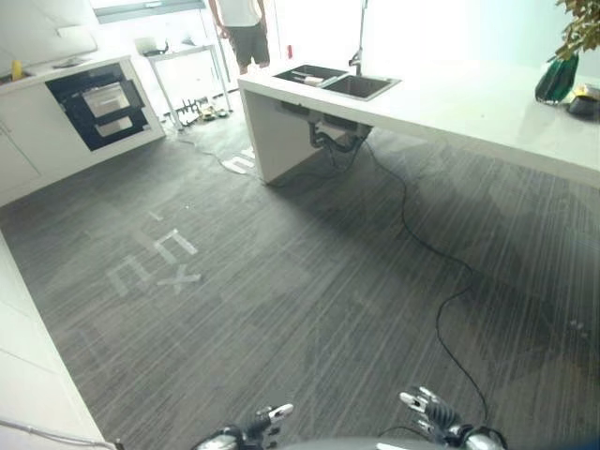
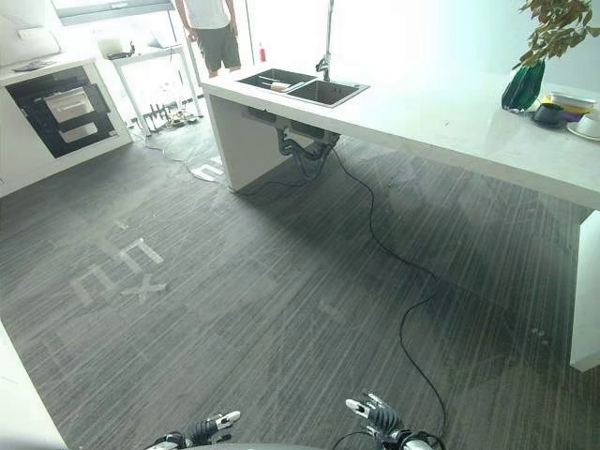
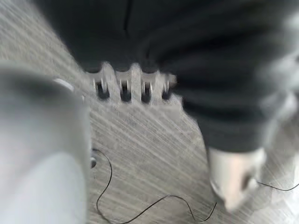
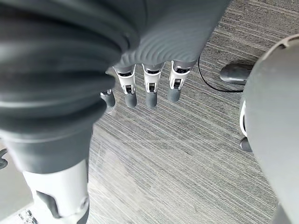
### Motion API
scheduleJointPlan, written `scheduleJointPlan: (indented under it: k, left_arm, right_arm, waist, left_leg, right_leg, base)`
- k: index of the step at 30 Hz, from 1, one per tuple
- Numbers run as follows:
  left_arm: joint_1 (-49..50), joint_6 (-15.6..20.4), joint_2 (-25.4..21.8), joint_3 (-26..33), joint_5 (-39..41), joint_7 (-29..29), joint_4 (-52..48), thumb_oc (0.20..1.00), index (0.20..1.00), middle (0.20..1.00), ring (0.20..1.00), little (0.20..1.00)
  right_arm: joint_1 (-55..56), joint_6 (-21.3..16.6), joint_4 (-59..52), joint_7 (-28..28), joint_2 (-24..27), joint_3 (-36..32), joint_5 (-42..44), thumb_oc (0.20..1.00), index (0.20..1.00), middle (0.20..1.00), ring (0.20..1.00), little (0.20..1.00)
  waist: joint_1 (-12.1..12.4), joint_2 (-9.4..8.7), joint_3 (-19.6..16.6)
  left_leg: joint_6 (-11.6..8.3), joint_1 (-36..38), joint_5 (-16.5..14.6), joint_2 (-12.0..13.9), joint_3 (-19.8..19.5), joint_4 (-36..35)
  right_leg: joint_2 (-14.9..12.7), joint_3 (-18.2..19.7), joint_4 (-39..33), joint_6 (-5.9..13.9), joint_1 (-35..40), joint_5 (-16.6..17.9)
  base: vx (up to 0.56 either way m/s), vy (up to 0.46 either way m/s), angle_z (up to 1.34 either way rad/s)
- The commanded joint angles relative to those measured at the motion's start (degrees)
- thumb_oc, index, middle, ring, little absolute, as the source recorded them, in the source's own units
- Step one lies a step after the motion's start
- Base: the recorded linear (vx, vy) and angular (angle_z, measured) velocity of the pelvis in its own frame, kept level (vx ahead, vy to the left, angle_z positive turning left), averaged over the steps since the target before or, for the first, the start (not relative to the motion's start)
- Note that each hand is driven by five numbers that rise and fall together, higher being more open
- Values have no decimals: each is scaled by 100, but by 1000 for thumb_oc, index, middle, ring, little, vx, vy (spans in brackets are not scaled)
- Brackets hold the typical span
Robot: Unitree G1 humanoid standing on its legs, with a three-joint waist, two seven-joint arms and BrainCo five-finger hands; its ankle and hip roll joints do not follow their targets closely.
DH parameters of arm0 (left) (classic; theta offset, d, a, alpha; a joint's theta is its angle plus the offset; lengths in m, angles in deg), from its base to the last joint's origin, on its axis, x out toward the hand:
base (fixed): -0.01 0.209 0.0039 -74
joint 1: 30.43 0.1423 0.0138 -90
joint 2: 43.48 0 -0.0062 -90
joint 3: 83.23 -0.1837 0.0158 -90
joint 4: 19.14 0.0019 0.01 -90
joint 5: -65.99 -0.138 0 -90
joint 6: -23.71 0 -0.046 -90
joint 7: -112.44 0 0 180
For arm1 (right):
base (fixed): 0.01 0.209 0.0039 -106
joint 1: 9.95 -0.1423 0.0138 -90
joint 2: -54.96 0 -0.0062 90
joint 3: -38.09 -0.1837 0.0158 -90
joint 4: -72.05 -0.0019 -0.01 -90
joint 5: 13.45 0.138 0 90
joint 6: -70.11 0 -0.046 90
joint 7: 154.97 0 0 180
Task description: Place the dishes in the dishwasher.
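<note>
Both hands hang low at the near edge of the scene, over the dark striped floor (image 1: pixel 309 309). The left hand (image 1: pixel 251 429) has its fingers out fairly straight and holds nothing; in its own wrist view the fingers (image 3: pixel 133 86) sit side by side in a row with only floor past them. The right hand (image 1: pixel 433 414) is also relaxed and empty, its fingers (image 4: pixel 150 88) straight and slightly spread above the floor.

The dishes (image 2: pixel 570 112) sit at the far right end of the white counter (image 2: pixel 450 117), just beside a green vase (image 2: pixel 522 86) holding a plant (image 2: pixel 553 23): a stack of bowls and a pale plate, well apart from both hands. Further left on the same counter is a double sink (image 2: pixel 302 86) with a tall tap (image 2: pixel 327 47); something pale lies in its left basin, too small to tell.

The dishwasher (image 1: pixel 98 105), dark-fronted, is built into the white cabinets (image 1: pixel 37 141) at the far left, door closed. A person (image 1: pixel 242 33) stands at the far side, behind the counter's left end. Pale tape marks (image 1: pixel 155 262) lie on the floor at the left
</note>
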Motion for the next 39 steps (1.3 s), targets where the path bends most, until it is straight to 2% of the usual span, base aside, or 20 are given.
scheduleJointPlan:
  k: [1,5,6,12,16,21,24,27,28,30,32,33,34,36,37,39]
  left_arm:
    - [-461,382,-111,-245,-514,-400,227,1000,1000,1000,1000,1000]
    - [-498,561,-122,-303,-459,-729,200,1000,1000,1000,1000,1000]
    - [-506,706,-135,-291,-375,-823,167,1000,1000,1000,1000,1000]
    - [-478,1015,-86,-194,169,-691,-24,1000,1000,1000,1000,1000]
    - [-464,1024,-46,-174,300,-633,-92,1000,1000,1000,1000,1000]
    - [-526,795,12,-164,515,-601,-68,1000,1000,1000,1000,1000]
    - [-615,792,58,-125,604,-688,-30,1000,1000,1000,1000,1000]
    - [-674,851,89,-43,715,-766,-31,1000,1000,1000,1000,1000]
    - [-683,845,91,-31,719,-765,-40,1000,1000,1000,1000,1000]
    - [-734,779,81,21,766,-759,-143,1000,1000,1000,1000,1000]
    - [-715,775,91,98,718,-717,-264,1000,1000,1000,1000,1000]
    - [-709,775,94,111,719,-705,-276,1000,1000,1000,1000,1000]
    - [-668,798,106,144,753,-671,-328,1000,1000,1000,1000,1000]
    - [-623,840,123,141,750,-641,-344,1000,1000,1000,1000,1000]
    - [-571,900,149,120,699,-587,-325,1000,1000,1000,1000,1000]
    - [-543,940,159,118,681,-565,-309,1000,1000,1000,1000,1000]
  right_arm:
    - [-434,-116,231,115,-48,154,4,1000,1000,1000,1000,1000]
    - [-447,-77,205,146,-15,184,41,1000,1000,1000,1000,1000]
    - [-454,-74,201,162,-5,190,72,1000,1000,1000,1000,1000]
    - [-445,-161,183,40,-42,140,299,1000,1000,1000,1000,1000]
    - [-421,-151,154,4,-60,126,268,1000,1000,1000,1000,1000]
    - [-460,-94,155,31,-50,162,257,1000,1000,1000,1000,1000]
    - [-546,-52,86,69,-13,216,186,1000,1000,1000,1000,1000]
    - [-704,137,-121,174,70,306,101,1000,1000,1000,1000,1000]
    - [-712,167,-157,194,88,309,103,1000,1000,1000,1000,1000]
    - [-754,335,-311,283,199,329,186,1000,1000,1000,1000,1000]
    - [-762,356,-319,250,266,282,192,1000,1000,1000,1000,1000]
    - [-759,345,-311,233,272,271,178,1000,1000,1000,1000,1000]
    - [-697,286,-303,173,289,225,118,1000,1000,1000,1000,1000]
    - [-608,229,-302,134,300,188,121,1000,1000,1000,1000,1000]
    - [-529,154,-244,113,304,160,161,1000,1000,1000,1000,1000]
    - [-500,132,-225,105,303,157,179,1000,1000,1000,1000,1000]
  waist:
    - [106,-209,90]
    - [91,-205,111]
    - [94,-206,117]
    - [104,-199,170]
    - [85,-191,186]
    - [36,-181,220]
    - [2,-210,270]
    - [16,-307,379]
    - [17,-316,396]
    - [31,-281,493]
    - [67,-176,563]
    - [72,-163,572]
    - [110,-69,590]
    - [166,18,604]
    - [253,62,632]
    - [279,68,643]
  left_leg:
    - [-476,-182,206,429,205,107]
    - [-487,-182,215,456,208,119]
    - [-491,-187,218,465,208,131]
    - [-504,-194,224,502,190,175]
    - [-532,-204,224,541,178,216]
    - [-610,-294,236,636,91,389]
    - [-678,-481,161,693,-9,835]
    - [-649,-892,-115,672,-58,1801]
    - [-656,-970,-91,691,-37,1985]
    - [-717,-1403,244,819,-55,2622]
    - [-736,-1579,523,794,-90,2483]
    - [-737,-1584,552,786,-90,2442]
    - [-792,-1643,879,805,-9,1884]
    - [-890,-1810,1313,912,76,1222]
    - [-959,-1977,1674,1021,80,750]
    - [-970,-2017,1749,1058,92,662]
  right_leg:
    - [-619,464,-181,771,275,-139]
    - [-595,481,-181,756,271,-142]
    - [-586,484,-178,747,269,-145]
    - [-533,477,-132,707,264,-179]
    - [-481,478,-101,670,253,-219]
    - [-347,528,-32,584,187,-284]
    - [-269,614,53,494,95,-331]
    - [-344,657,260,373,-26,-374]
    - [-358,636,277,352,-25,-377]
    - [-347,551,360,241,-5,-414]
    - [-287,530,383,223,51,-457]
    - [-282,527,381,224,64,-463]
    - [-217,488,305,244,175,-480]
    - [-151,453,205,259,294,-496]
    - [-128,403,177,254,398,-527]
    - [-127,373,210,243,425,-568]
  base:
    - [1,-27,3]
    - [4,-27,3]
    - [2,-32,2]
    - [0,-57,3]
    - [5,-81,2]
    - [5,-111,3]
    - [-12,-123,7]
    - [14,-71,15]
    - [31,-58,0]
    - [43,-27,-6]
    - [143,51,10]
    - [283,142,11]
    - [284,154,6]
    - [378,210,8]
    - [350,199,12]
    - [237,142,16]
